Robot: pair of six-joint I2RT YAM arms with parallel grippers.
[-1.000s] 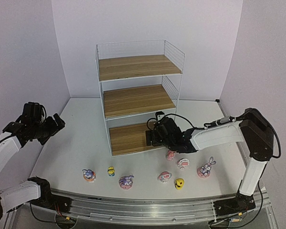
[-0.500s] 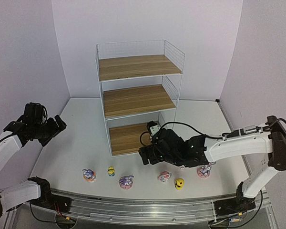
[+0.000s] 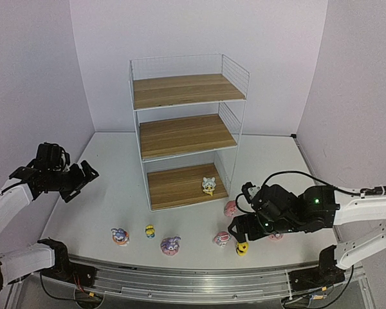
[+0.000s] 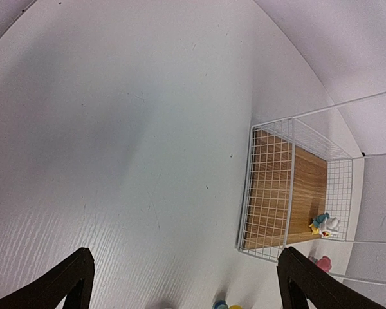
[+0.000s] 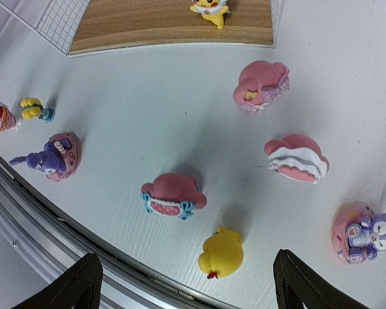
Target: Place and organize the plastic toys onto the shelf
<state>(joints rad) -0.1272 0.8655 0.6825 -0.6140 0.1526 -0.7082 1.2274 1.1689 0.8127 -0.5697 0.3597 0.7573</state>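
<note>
Now one yellowish toy [image 3: 208, 186] stands on the lowest board of the shelf [image 3: 180, 91], near its right front corner. Nothing holds it, so I judge the first placement as done. The right gripper [image 3: 240, 229] is no longer at that board: a second ago it was reaching into the lowest tier, and half a second ago it was already in front of the shelf. It now hangs near the front edge of the tabletop [image 3: 109, 193], right of centre, its jaws wide apart and empty. Its wrist view shows eight toys left on the tabletop. A yellow toy [image 5: 221, 253] and a pink-and-white one [image 5: 172, 195] lie closest, so probably one of them comes next. The left gripper [image 3: 85, 177] hovers near the left edge, jaws open, holding nothing, almost where it was before.
</note>
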